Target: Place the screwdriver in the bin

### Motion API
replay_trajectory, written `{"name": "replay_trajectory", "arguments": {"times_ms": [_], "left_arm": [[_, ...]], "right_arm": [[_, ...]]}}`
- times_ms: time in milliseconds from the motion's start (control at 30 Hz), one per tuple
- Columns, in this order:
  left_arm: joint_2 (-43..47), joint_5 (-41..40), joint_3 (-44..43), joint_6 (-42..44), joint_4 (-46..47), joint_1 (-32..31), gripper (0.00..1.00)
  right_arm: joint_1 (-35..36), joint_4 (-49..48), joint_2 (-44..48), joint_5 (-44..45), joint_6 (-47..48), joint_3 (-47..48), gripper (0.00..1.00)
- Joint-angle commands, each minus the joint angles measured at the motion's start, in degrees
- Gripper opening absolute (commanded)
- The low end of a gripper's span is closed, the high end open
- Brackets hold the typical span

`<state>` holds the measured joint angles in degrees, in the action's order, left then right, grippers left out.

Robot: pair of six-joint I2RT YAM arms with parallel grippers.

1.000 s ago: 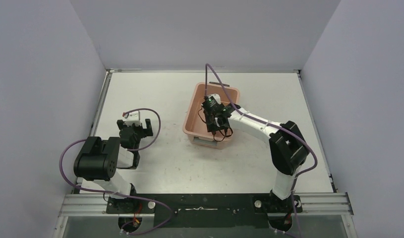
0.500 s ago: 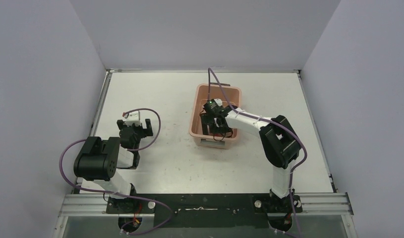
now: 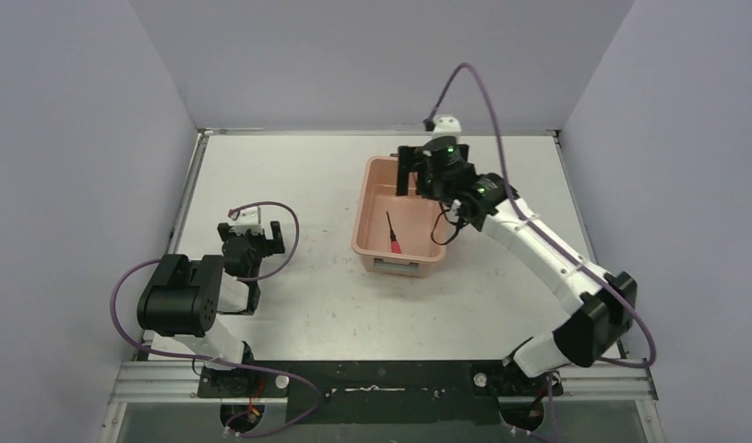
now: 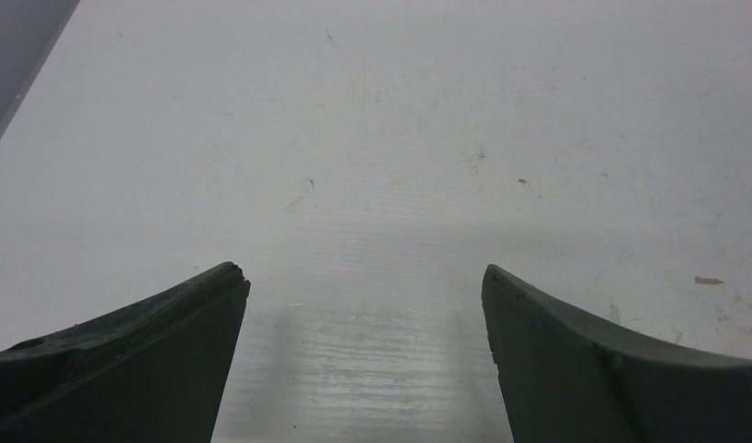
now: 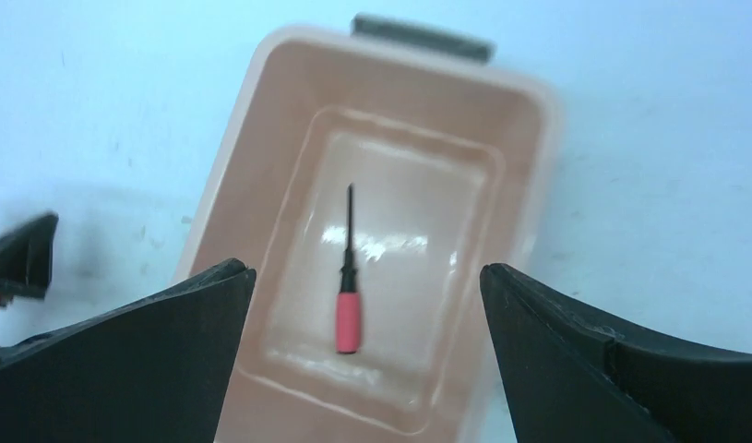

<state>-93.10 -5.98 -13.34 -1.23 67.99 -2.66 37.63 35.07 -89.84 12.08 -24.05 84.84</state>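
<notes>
The salmon-pink bin (image 3: 363, 217) stands mid-table, right of centre. The red-handled screwdriver (image 3: 392, 236) lies flat on its floor, touching nothing but the bin. My right gripper (image 3: 420, 173) hangs open above the bin's far end, with nothing between its fingers. In the right wrist view the screwdriver (image 5: 348, 314) lies far below the wide-apart jaws of that gripper (image 5: 363, 270), inside the bin (image 5: 538, 166), shaft pointing towards the grey handle (image 5: 423, 37). My left gripper (image 3: 252, 233) rests open over bare table at the left; in its own view the left gripper (image 4: 362, 273) holds nothing.
Grey walls enclose the white table (image 3: 289, 175) on three sides. An aluminium rail (image 3: 381, 378) carries both arm bases at the near edge. A purple cable (image 3: 473, 83) arches above the right wrist.
My right gripper opened and let go of the screwdriver, which now lies in the bin. The gripper then rose and pulled back towards the bin's far end. The left arm has not moved.
</notes>
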Motion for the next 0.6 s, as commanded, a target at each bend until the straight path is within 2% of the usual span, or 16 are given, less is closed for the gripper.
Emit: {"name": "replay_trajectory", "arguments": {"times_ms": [0,200,267,400,567], "left_arm": [[0.70,0.15,-0.97,-0.09,2.06,-0.07,0.97],[0.72,-0.08,-0.98,-0.11,1.94,-0.10,0.97],[0.69,-0.06,-1.03,-0.10,1.92,-0.15,0.97],[0.70,-0.09,-0.98,0.00,2.02,-0.16,0.97],[0.70,-0.09,-0.98,-0.05,1.99,-0.16,0.97]], "right_arm": [[-7.61,-9.75,11.87,6.02,3.65,-8.52,1.00],[-22.97,-20.87,27.73,6.96,4.66,-28.29,1.00],[-26.59,-27.64,31.89,8.26,4.89,-36.46,1.00],[-30.44,-41.71,38.69,10.68,3.30,-54.06,1.00],[-30.89,-62.06,43.45,11.84,6.61,-74.28,1.00]]}}
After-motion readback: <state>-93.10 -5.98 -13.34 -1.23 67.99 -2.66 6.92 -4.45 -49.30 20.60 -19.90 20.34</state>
